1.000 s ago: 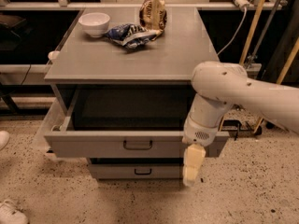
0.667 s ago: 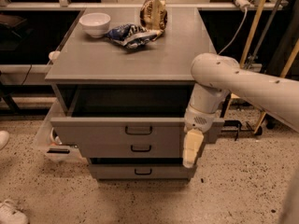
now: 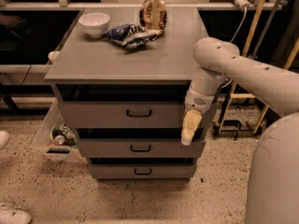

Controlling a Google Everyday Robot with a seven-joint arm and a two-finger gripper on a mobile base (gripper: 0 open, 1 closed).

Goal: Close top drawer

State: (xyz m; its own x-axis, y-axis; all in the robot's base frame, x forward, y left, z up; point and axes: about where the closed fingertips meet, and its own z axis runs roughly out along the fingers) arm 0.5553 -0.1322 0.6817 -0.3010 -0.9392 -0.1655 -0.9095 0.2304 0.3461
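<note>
The top drawer [image 3: 121,114] is the grey drawer with the tallest front panel and a small black bar handle [image 3: 138,113]. It stands only slightly out of the grey cabinet [image 3: 126,59], with a narrow dark gap showing above its front. My gripper [image 3: 189,127] hangs against the right end of the drawer's front panel, its cream-coloured fingers [image 3: 190,125] pointing down. The white arm [image 3: 243,71] reaches in from the right.
A white bowl [image 3: 94,23], a blue snack bag [image 3: 131,34] and a brown bag [image 3: 153,14] lie on the cabinet top. Two shorter drawers [image 3: 140,148] sit below. A clear bin with cans [image 3: 58,135] is on the floor left. Yellow poles [image 3: 254,36] stand right.
The top drawer has slid far back into the cabinet, from wide open to nearly in. My gripper has moved inward with its front panel.
</note>
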